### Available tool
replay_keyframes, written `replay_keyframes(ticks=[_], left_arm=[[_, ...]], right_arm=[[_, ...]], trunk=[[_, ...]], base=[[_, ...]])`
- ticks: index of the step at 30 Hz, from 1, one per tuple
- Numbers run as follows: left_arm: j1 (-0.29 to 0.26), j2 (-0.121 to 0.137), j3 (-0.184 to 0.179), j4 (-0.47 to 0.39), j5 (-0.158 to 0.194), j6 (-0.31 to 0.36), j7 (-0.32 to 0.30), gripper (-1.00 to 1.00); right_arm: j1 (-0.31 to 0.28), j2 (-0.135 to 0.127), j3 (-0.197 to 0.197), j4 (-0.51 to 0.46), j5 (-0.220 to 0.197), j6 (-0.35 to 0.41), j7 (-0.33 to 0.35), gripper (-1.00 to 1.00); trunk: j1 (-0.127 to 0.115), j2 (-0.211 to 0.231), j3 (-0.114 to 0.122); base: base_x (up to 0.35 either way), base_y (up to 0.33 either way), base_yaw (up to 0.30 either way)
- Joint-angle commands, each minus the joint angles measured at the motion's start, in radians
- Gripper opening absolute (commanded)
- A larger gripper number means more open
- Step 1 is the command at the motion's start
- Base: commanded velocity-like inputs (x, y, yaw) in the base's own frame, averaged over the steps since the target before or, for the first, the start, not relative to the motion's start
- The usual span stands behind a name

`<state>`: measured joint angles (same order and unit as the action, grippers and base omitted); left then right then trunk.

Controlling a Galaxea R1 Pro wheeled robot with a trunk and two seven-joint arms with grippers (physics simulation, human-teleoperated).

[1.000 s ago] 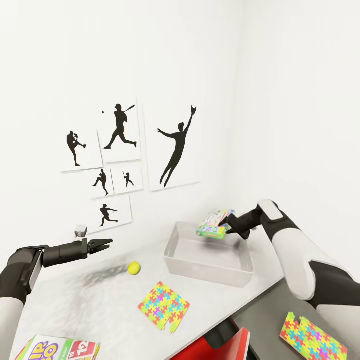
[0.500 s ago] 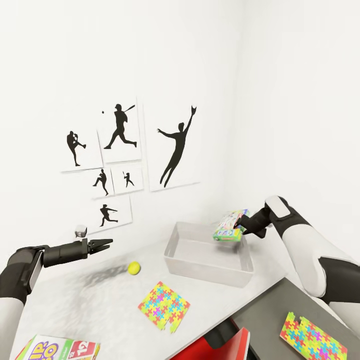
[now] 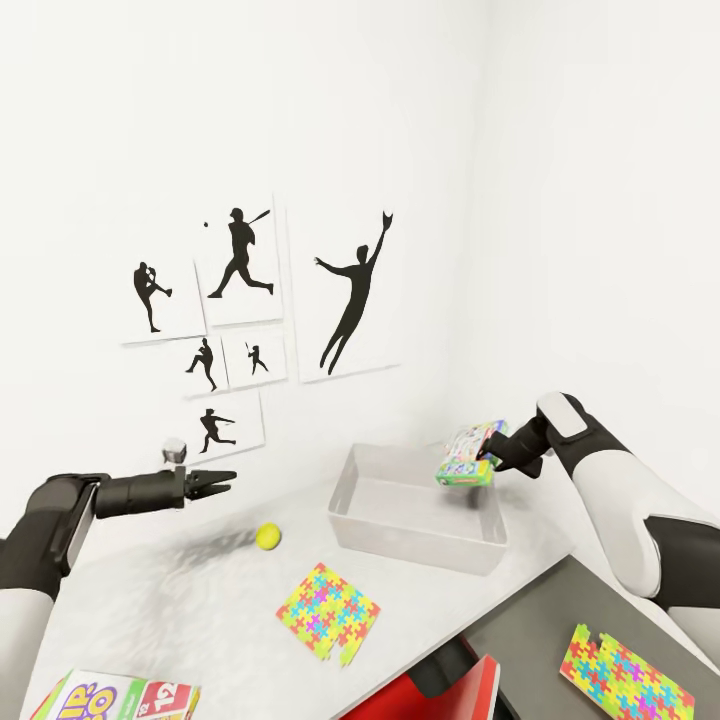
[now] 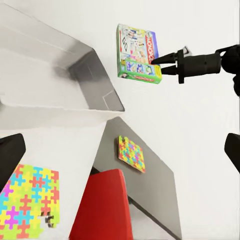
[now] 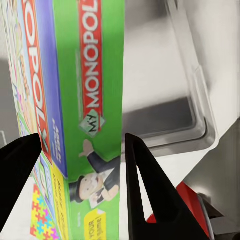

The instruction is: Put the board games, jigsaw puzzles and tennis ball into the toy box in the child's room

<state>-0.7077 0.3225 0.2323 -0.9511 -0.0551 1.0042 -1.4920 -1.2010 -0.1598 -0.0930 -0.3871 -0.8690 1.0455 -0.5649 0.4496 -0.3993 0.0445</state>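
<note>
Monopoly box held in the air at the toy box's far right corner

The right pincer (image 3: 497, 453) grips the white-green board game (image 3: 468, 455) on edge, the toy box (image 3: 418, 510) just below it. Beyond the left pincer (image 3: 222, 481), fingers wide open and empty, lie the tennis ball (image 3: 267, 537), a jigsaw puzzle (image 3: 328, 611) and the Skip-Bo box (image 3: 115, 697) on the worktop (image 3: 150, 610).

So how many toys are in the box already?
None that I can see: the toy box looks empty. The right gripper holds the Monopoly game above its far right edge. Left out are the ball, two puzzles and the Skip-Bo game. One game isn't visible.
</note>
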Motion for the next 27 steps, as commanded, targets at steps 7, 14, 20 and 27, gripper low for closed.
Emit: replay_keyframes(ticks=[7,14,20,27], left_arm=[[-0.025,0.001,-0.011,-0.009,-0.007,0.041,-0.018,1.0],[-0.128,0.008,-0.01,0.133,-0.013,0.043,-0.012,1.0],[-0.187,0.029,-0.009,0.202,-0.014,0.043,-0.005,1.0],[-0.191,0.045,-0.008,0.205,-0.014,0.043,-0.004,1.0]], right_arm=[[0.001,0.001,0.001,-0.002,-0.01,0.002,-0.01,-1.0],[0.003,0.003,0.0,-0.002,-0.01,0.002,-0.01,-1.0],[0.003,0.007,0.0,-0.002,-0.011,0.002,-0.01,-1.0],[0.004,0.013,0.0,-0.002,-0.01,0.002,-0.01,-1.0]], trunk=[[0.0,-0.001,-0.001],[0.0,-0.001,-0.002],[0.0,-0.001,-0.005],[0.0,-0.001,-0.011]], base=[[0.0,0.0,0.0],[0.0,0.0,0.0],[0.0,0.0,0.0],[0.0,0.0,0.0]])
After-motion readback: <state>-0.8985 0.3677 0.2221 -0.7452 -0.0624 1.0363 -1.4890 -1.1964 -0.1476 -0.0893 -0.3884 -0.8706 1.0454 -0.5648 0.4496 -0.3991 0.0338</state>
